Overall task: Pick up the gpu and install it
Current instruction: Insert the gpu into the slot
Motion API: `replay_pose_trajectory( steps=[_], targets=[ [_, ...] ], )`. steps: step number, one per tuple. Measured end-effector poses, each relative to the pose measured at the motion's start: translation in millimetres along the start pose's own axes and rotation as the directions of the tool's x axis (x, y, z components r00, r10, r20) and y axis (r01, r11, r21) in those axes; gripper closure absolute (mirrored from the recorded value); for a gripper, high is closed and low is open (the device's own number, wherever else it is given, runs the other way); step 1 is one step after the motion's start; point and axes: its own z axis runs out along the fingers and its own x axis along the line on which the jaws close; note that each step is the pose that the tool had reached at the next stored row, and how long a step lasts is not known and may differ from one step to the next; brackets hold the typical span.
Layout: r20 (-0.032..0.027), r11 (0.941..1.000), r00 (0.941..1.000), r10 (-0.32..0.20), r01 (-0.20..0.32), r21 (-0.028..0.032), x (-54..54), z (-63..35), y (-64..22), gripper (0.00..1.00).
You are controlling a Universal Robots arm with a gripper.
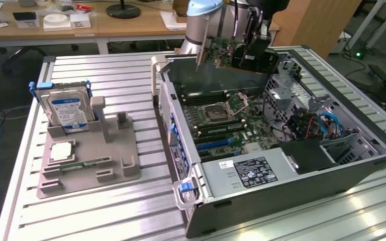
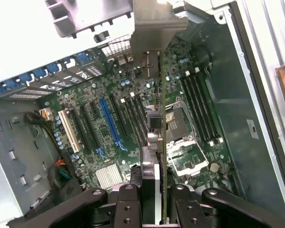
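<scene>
— What sort of place is this?
— A robotics lab or test workshop, I'd say. A pale blue and silver robot arm (image 1: 203,20) stands at a ribbed aluminium-profile table (image 1: 99,211).
— What sits on the table?
— An open dark grey computer tower case (image 1: 354,165) lying on its side, its green motherboard (image 2: 109,118) bare. Beside it is a grey moulded parts fixture (image 1: 86,170).
— And behind?
— Light wooden desks (image 1: 132,27) carrying small white boxes (image 1: 58,21) and a round black stand base (image 1: 123,10), like office benches.
</scene>
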Motion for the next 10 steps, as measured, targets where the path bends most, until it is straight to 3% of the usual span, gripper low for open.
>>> replay_pose_trajectory(
  steps=[10],
  targets=[
    [-0.0008,0.9927,0.9927,-0.121,0.121,-0.0043,0.0,0.2,0.0,0.72]
  ],
)
